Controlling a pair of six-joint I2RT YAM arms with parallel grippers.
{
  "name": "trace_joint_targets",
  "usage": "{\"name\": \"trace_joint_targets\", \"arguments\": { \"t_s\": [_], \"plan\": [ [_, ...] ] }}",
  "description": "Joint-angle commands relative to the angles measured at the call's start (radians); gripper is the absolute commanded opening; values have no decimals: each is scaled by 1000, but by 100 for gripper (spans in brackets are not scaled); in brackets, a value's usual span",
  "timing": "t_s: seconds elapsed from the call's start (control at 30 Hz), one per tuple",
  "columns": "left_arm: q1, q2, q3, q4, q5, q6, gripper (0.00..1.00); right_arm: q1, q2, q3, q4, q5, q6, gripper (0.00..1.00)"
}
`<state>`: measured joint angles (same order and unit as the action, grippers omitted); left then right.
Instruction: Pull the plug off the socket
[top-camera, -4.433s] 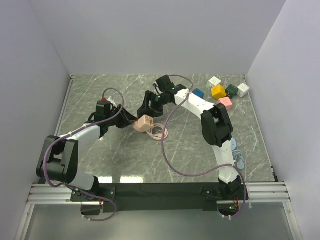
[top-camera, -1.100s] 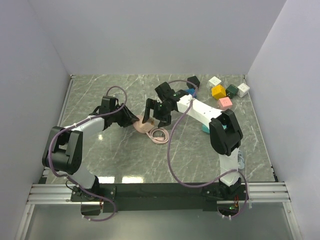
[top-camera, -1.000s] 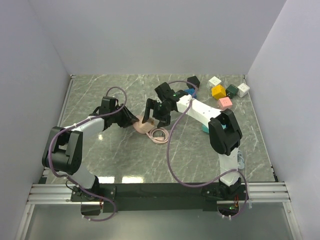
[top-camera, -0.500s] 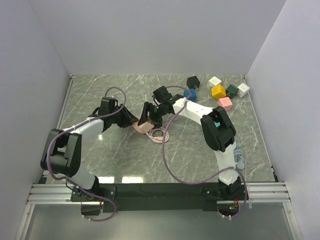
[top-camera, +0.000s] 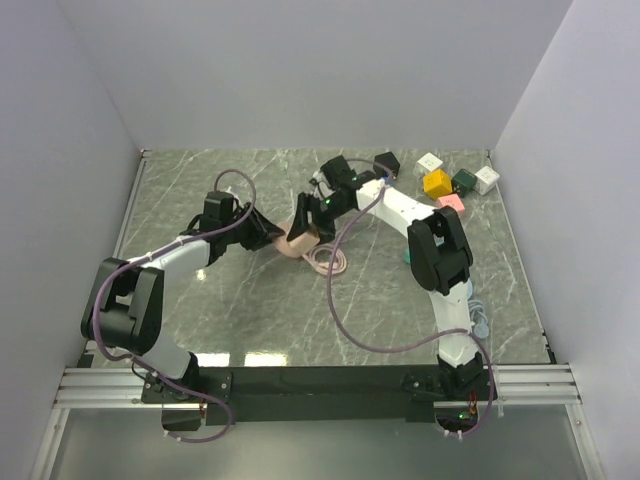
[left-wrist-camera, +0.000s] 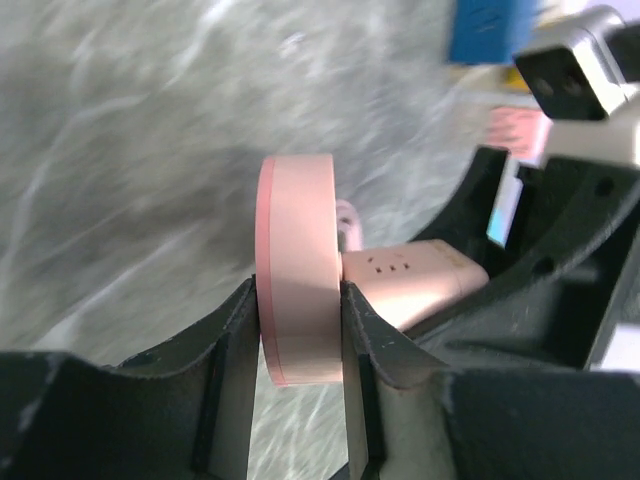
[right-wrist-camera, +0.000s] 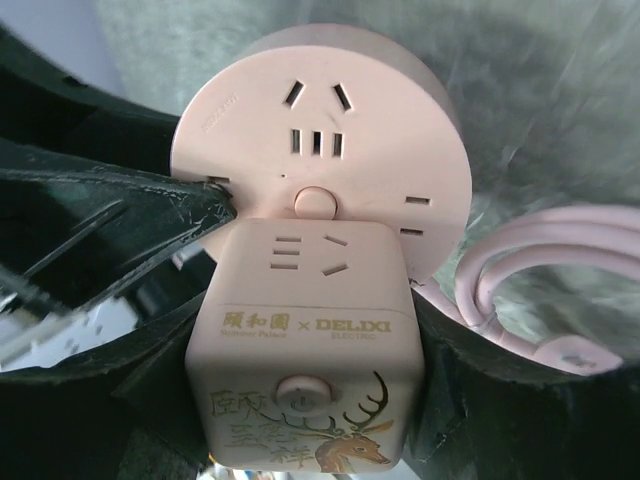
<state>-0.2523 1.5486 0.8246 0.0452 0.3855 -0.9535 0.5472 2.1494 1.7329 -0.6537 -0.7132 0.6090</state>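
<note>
- From above, both arms reach in and meet just left of the middle of the grey marbled surface (top-camera: 215, 310). The left hand (top-camera: 268, 233) and the right hand (top-camera: 310, 218) come at one pink lump from opposite sides. From up there I can't separate its two parts.
- The left wrist camera sorts that out. A round pink socket (left-wrist-camera: 298, 330) is seen edge-on, pinched across its thickness between the left hand's two black fingers (left-wrist-camera: 228, 360).
- In that same view a pink cube-shaped plug (left-wrist-camera: 410, 290) sticks out of the socket's face on the side toward the right hand, butted up against it with no gap showing.
- The right wrist camera shows the socket's face full on, with its slots and a small round button, which neither other view shows. The plug covers the lower part of that face.
- There the right hand's dark fingers (right-wrist-camera: 445, 390) are clamped on the plug's two sides. A row of printed lettering, a button and a deer drawing show on the cube.
- One left-hand finger also shows there, lying on the left part of the socket's face.
- A pink cord (right-wrist-camera: 520, 300) loops beside the socket. From above it lies on the surface, just on the near side of the hands.
- The overhead view takes in the coloured blocks (top-camera: 436, 183) in the far right corner, well apart from the hands.
</note>
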Motion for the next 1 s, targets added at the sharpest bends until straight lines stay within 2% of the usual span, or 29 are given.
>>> {"name": "trace_joint_targets", "arguments": {
  "t_s": [0.0,0.1,0.17,0.33,0.5,0.63,0.73,0.77,0.97],
  "plan": [
    [16,4,-53,-13,-27,52,1,-179,-2,163,-131,-118,-161,0],
    [16,28,-62,-13,-28,59,1,-220,12,203,-170,-124,-195,0],
    [16,34,-59,-11,-25,61,1,-214,-11,165,-152,-106,-186,0],
    [16,36,-19,-11,-19,52,1,-129,-112,5,-6,16,-95,0],
    [16,57,50,-30,-23,56,0,-29,-189,-30,-43,190,-106,0],
    [16,71,71,-27,-20,55,1,-26,-244,-88,-12,213,-84,0],
    [16,70,70,-24,-14,50,1,-71,-250,-70,-41,215,-94,0],
    [16,67,65,-22,-13,48,1,-137,-256,-76,-34,213,-81,0],
    [16,36,48,-18,4,47,0,-378,-194,-16,-75,463,9,0]
  ]
}}
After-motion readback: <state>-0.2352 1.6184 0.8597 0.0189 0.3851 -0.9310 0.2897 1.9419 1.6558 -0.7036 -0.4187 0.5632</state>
